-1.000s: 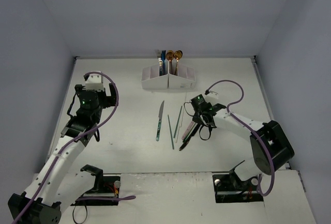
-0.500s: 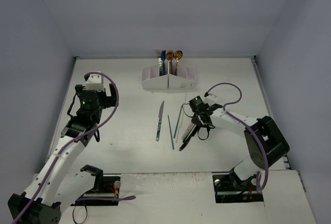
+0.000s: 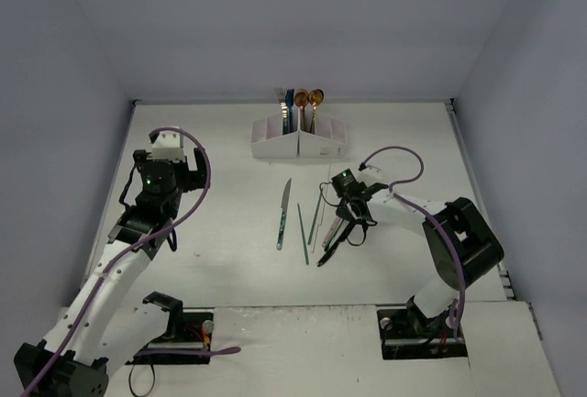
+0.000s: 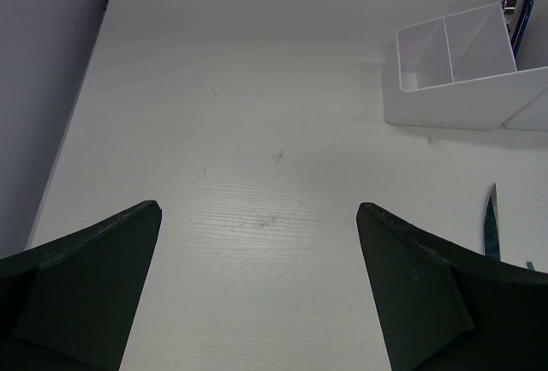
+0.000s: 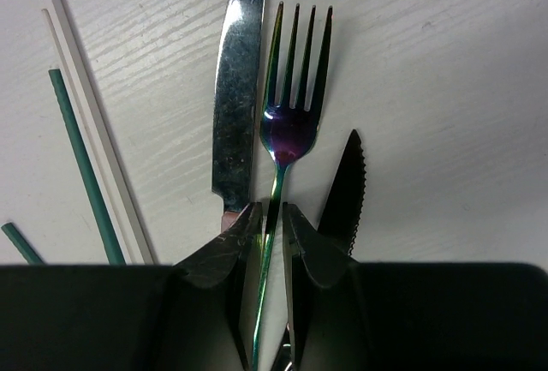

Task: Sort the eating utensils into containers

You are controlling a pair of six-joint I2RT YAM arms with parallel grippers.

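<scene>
Straddling the iridescent fork (image 5: 289, 127), the right gripper (image 5: 272, 236) pinches its handle

No readable writing.
The fork (image 5: 287, 135), the knives (image 5: 238, 88) either side of it and the white box (image 3: 275, 148) bear no legible marks.

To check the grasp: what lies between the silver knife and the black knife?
The fork, held by the right tool; the right wrist view shows it.
</scene>
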